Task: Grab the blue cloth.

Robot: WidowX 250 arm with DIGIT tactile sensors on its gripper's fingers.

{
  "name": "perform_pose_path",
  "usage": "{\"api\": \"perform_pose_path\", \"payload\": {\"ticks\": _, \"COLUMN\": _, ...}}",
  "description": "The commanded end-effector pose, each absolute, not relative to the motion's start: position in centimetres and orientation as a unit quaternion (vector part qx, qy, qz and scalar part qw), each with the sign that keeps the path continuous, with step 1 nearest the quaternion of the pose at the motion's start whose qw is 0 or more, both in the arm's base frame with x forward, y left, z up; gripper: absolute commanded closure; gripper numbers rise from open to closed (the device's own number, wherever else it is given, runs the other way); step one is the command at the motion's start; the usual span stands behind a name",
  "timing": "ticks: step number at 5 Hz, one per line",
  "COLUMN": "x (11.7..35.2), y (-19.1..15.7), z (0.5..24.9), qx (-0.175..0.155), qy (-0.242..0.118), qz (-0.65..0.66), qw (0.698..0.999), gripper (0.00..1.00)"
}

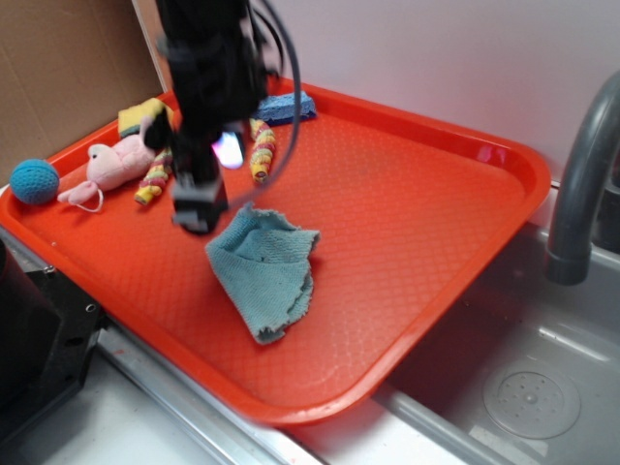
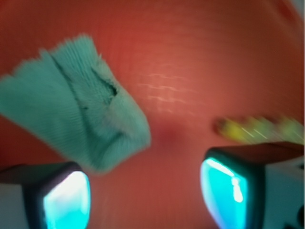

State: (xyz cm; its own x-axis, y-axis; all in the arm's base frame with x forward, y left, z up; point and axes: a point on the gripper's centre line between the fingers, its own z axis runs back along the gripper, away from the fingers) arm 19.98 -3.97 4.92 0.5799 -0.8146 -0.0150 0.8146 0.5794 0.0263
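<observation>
The blue cloth (image 1: 266, 271) is a pale teal terry washcloth lying crumpled with frayed edges on the red tray (image 1: 417, 213). In the wrist view the blue cloth (image 2: 81, 114) fills the upper left, its near corner just ahead of my left finger. My gripper (image 1: 199, 208) hangs just above the tray at the cloth's far left edge. In the wrist view my gripper (image 2: 145, 193) is open, with only bare red tray between its two glowing cyan pads (image 2: 224, 191).
A pink plush toy (image 1: 111, 165), striped yellow-pink twisted rope (image 1: 262, 150), a blue crocheted ball (image 1: 35, 180) and a bright-blue sponge (image 1: 286, 107) lie at the tray's back left. A grey faucet (image 1: 581, 165) and sink drain (image 1: 531, 395) are at right. A cardboard wall stands behind.
</observation>
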Motion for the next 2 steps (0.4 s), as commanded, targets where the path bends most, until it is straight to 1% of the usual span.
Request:
{"api": "perform_pose_path", "payload": {"ticks": 1, "x": 20.45, "y": -6.66, "z": 0.41, "qx": -0.013, "qy": 0.008, "qz": -0.490, "qw": 0.872, "gripper": 1.00}}
{"api": "perform_pose_path", "payload": {"ticks": 2, "x": 20.57, "y": -6.35, "z": 0.71, "qx": -0.009, "qy": 0.004, "qz": -0.488, "qw": 0.873, "gripper": 1.00}}
